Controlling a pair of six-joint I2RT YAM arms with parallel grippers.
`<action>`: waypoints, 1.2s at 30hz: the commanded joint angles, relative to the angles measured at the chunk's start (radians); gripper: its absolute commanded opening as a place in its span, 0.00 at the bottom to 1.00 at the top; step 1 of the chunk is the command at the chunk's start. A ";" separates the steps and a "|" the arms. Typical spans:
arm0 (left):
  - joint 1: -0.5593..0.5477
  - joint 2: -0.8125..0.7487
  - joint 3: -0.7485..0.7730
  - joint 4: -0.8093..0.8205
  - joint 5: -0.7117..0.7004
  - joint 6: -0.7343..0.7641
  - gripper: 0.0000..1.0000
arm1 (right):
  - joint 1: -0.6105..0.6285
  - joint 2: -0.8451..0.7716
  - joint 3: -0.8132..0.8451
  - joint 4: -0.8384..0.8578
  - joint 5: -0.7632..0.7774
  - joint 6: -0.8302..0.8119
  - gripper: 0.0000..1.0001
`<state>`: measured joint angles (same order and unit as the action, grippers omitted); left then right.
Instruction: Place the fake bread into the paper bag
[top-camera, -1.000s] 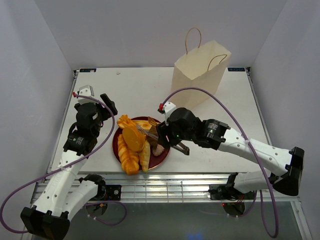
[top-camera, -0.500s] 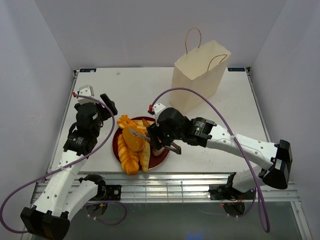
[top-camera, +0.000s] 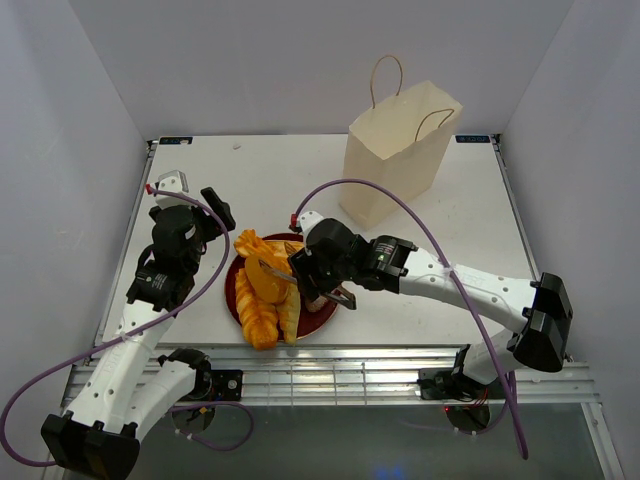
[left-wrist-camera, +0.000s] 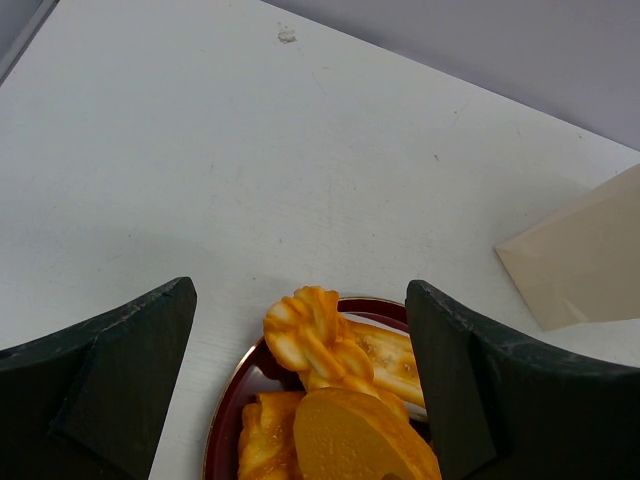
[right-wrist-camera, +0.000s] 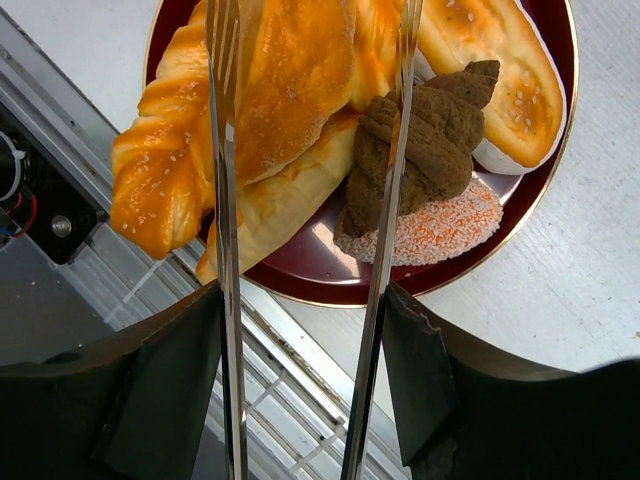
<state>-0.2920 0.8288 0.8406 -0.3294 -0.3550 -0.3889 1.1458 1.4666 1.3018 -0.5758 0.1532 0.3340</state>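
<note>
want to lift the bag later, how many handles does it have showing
2. The far handle stands up above the back rim of the paper bag; the near handle loops against its front face, near the top right corner. None seems hidden.

Bread (top-camera: 265, 285) sits heaped on the red plate (right-wrist-camera: 320, 270), near side of the table, left of centre. There's a glossy orange braided loaf (right-wrist-camera: 160, 170), a pale long roll (right-wrist-camera: 280, 205) tucked beside it, and a dark brown twist (right-wrist-camera: 430, 150) lying on a pinkish sugared piece (right-wrist-camera: 440, 225). Bag (top-camera: 400, 150), cream-tan, stands upright at the far right, mouth open, both loop handles up, well apart from the plate.
</note>
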 joint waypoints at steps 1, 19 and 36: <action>-0.004 -0.013 -0.009 0.009 0.013 0.007 0.96 | 0.006 -0.009 0.019 0.060 -0.017 0.016 0.66; -0.006 -0.017 -0.008 0.010 0.022 0.007 0.96 | 0.006 0.023 0.024 0.060 -0.040 0.037 0.51; -0.006 -0.020 -0.011 0.010 0.013 0.007 0.96 | 0.006 -0.063 0.165 -0.021 0.043 0.028 0.36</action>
<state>-0.2920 0.8280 0.8402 -0.3294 -0.3462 -0.3889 1.1461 1.4689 1.3949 -0.6178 0.1543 0.3660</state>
